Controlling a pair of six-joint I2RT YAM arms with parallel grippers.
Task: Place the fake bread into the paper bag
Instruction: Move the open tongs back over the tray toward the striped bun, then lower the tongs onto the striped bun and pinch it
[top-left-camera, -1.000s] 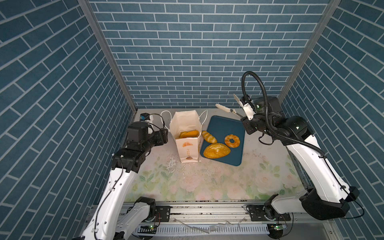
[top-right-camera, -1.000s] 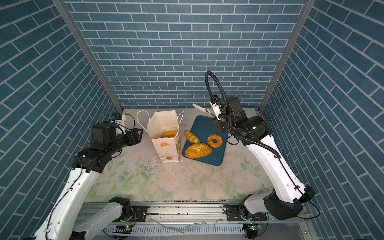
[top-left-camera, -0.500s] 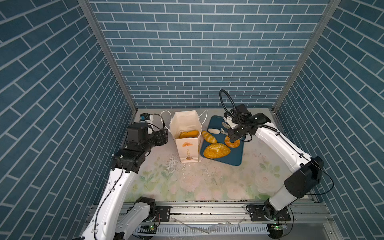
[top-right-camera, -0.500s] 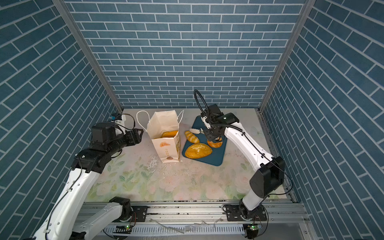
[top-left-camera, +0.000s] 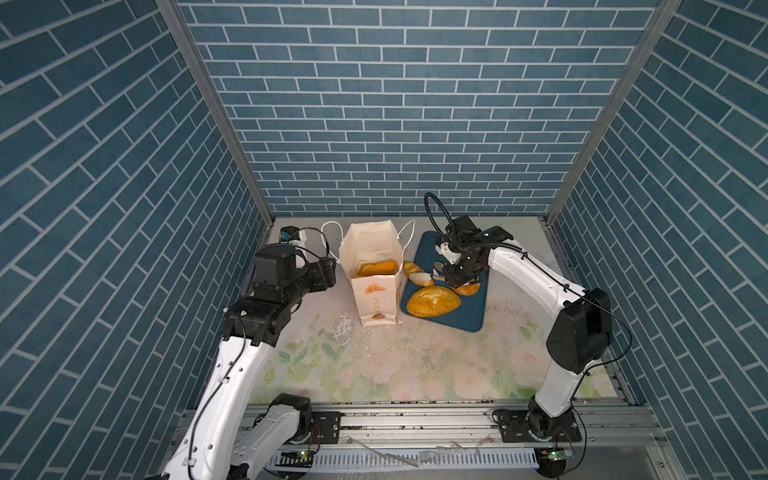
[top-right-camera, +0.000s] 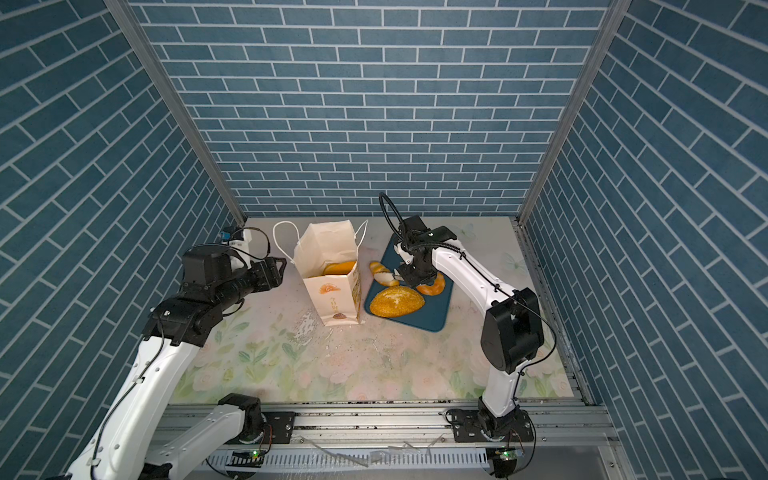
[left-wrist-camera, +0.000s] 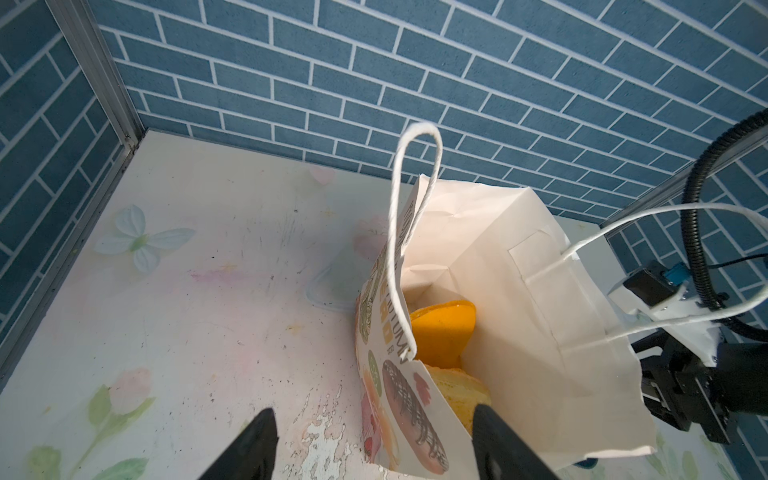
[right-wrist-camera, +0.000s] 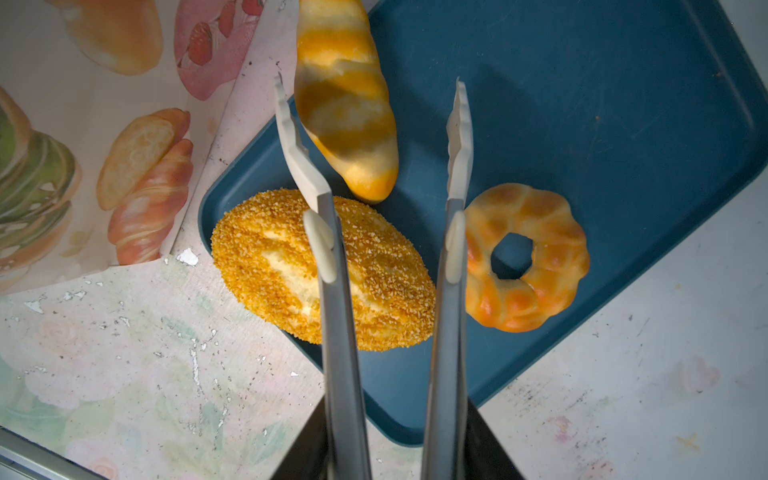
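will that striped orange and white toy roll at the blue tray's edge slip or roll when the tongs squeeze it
The striped orange and white toy roll looks smooth and tapered, so the grey tongs may lose it if they pinch an end. Its rounded body lies partly off the dark blue tray, so a sideways nudge would probably roll it.

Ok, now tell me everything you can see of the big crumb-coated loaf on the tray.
The large oval loaf is golden-orange, coated in coarse crumbs, with a pale split along its top. Whole, it lies flat on the dark blue tray, at the corner nearest the paper bag, one end over the rim. The striped roll nearly meets it; whether they touch is unclear. Open tongs hang above, not gripping it.
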